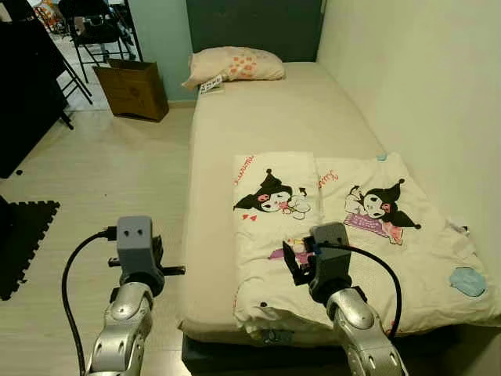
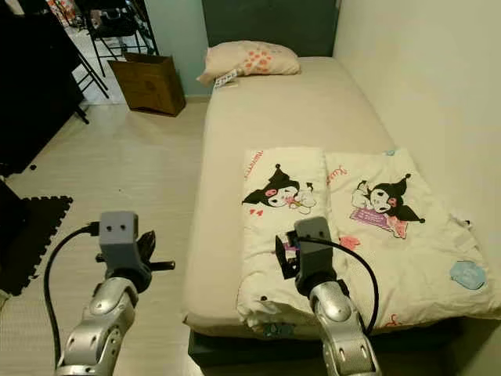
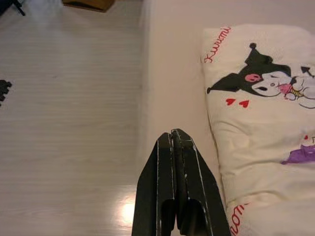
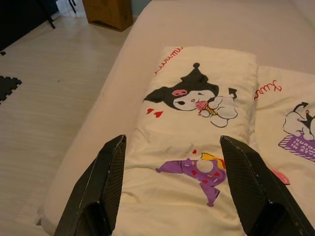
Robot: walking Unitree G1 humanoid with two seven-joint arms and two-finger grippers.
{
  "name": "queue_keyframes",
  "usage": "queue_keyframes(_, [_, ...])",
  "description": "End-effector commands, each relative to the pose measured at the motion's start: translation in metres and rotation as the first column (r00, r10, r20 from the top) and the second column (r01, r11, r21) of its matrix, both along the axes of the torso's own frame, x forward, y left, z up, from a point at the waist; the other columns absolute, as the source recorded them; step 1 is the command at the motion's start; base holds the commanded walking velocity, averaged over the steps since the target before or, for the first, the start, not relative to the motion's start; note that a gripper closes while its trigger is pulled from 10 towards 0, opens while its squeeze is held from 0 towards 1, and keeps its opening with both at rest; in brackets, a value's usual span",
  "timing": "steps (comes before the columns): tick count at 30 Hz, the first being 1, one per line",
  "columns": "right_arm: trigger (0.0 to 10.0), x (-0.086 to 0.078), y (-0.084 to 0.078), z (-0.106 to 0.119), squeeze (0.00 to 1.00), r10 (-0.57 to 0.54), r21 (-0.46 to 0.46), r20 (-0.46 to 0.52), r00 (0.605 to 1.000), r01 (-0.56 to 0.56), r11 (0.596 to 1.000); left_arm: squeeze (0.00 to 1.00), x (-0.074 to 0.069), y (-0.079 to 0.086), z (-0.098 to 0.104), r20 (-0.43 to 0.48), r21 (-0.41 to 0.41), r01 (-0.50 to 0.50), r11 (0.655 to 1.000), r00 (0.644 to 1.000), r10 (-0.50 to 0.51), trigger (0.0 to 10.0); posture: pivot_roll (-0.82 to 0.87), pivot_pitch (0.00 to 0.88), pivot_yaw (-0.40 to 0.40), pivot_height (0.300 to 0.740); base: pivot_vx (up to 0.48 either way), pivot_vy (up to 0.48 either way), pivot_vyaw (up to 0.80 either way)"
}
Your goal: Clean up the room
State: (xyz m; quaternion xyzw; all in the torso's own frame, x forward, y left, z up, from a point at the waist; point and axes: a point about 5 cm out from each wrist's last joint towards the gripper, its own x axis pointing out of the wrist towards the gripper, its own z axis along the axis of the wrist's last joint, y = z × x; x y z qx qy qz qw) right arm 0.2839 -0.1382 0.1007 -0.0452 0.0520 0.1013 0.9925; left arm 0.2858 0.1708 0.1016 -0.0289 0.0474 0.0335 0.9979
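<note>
A bedroom is seen, with a bed [image 1: 266,117] set against the right wall and a pillow [image 1: 233,66] at its head. A folded quilt [image 1: 376,235] is laid across the foot end, its fold running up the bed. The right claw [image 4: 172,191] is held over its near edge, fingers wide apart, about as near as the left claw [image 3: 178,196], which is pressed together beside the bed over the floor [image 1: 109,180]

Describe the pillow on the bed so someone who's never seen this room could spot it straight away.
Start at the bed along the right-hand wall and look to its far end, against the dark headboard. The pillow lies there alone, cream with orange-pink blotches, unlike the cartoon-printed comforter folded at the near end.
</note>
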Motion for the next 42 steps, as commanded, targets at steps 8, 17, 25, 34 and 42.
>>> queue_keyframes(8, [10.0, 0.011, 0.001, -0.002, 0.0, 0.008, 0.002, -0.03, 1.0, -0.008, 1.0, 0.0, -0.002, 0.01, -0.006, -0.035, 0.034, -0.048, 0.998, 0.998, 0.05, 10.0, -0.1, 0.094, 0.05, 0.71, 0.0, 0.0, 0.0])
queue_keyframes(17, [10.0, 0.016, 0.005, 0.0, 0.0, 0.021, 0.007, -0.022, 1.0, -0.021, 1.0, 0.0, -0.002, 0.012, -0.005, -0.03, 0.043, -0.059, 0.997, 0.998, 0.06, 10.0, -0.1, 0.098, 0.043, 0.675, 0.0, 0.0, 0.0])
queue_keyframes(25, [10.0, 0.016, 0.006, -0.001, 0.0, 0.024, 0.008, -0.024, 0.999, -0.024, 1.0, 0.0, -0.001, 0.012, -0.005, -0.029, 0.05, -0.063, 0.997, 0.997, 0.065, 10.0, -0.11, 0.114, 0.046, 0.645, 0.0, 0.0, 0.0])
queue_keyframes(34, [10.0, 0.013, 0.006, -0.004, 0.0, 0.029, 0.001, -0.031, 0.999, -0.029, 1.0, 0.0, -0.001, 0.013, -0.005, -0.028, 0.048, -0.077, 0.996, 0.996, 0.079, 10.0, -0.11, 0.114, 0.048, 0.645, 0.0, 0.0, 0.0])
queue_keyframes(42, [10.0, 0.014, 0.007, -0.003, 0.0, 0.036, 0.0, -0.033, 0.999, -0.036, 0.999, 0.0, -0.004, 0.016, -0.006, -0.03, 0.054, -0.091, 0.994, 0.995, 0.093, 10.0, -0.1, 0.118, 0.042, 0.63, 0.0, 0.0, 0.0])
